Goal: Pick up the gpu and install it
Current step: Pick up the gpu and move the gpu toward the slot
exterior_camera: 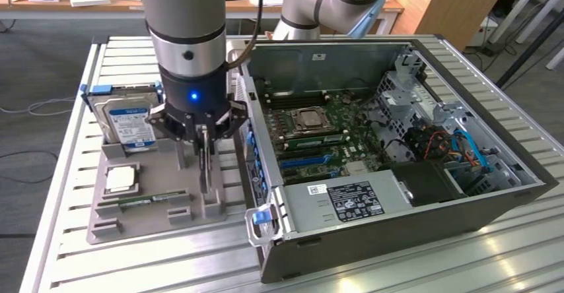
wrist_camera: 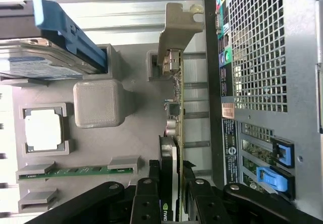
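The gpu (exterior_camera: 205,169) is a thin dark card standing on edge in the grey holder tray (exterior_camera: 154,224), right beside the open computer case (exterior_camera: 493,207). My gripper (exterior_camera: 203,141) comes down on it from above. In the wrist view the gpu (wrist_camera: 175,103) is seen edge-on, its silver bracket (wrist_camera: 177,24) at the far end. The gripper (wrist_camera: 174,196) has a black finger on each side of the card, not yet shut on it. Whether the card's lower edge still rests in the tray slot I cannot tell.
A silver hard drive (exterior_camera: 128,118) in a blue frame stands at the tray's back. A square processor (exterior_camera: 121,179) and a green memory stick (exterior_camera: 145,200) lie in the tray. Inside the case, the motherboard (exterior_camera: 317,134) shows blue slots (exterior_camera: 308,161).
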Tool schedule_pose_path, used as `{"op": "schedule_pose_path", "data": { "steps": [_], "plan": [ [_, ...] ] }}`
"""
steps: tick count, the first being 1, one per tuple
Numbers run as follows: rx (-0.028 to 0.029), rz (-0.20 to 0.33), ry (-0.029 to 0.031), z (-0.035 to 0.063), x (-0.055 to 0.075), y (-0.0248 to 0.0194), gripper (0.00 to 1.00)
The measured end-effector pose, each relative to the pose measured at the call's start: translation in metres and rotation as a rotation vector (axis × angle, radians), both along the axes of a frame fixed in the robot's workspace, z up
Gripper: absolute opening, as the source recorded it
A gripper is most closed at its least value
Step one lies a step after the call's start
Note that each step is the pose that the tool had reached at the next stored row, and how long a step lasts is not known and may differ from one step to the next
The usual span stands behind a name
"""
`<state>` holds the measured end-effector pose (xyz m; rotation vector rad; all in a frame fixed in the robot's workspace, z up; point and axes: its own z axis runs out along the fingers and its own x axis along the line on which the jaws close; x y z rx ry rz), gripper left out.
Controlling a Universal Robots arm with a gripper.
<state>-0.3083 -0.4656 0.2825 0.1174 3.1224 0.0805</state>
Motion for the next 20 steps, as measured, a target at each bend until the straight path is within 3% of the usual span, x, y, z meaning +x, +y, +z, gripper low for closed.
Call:
{"op": "schedule_pose_path", "data": {
  "steps": [16,20],
  "plan": [
    [0.0015,0.000,0.0000,0.0536,0.001,0.0000,0.28],
    [0.0065,0.000,0.0000,0.0678,0.002,0.0000,0.28]
  ]
}}
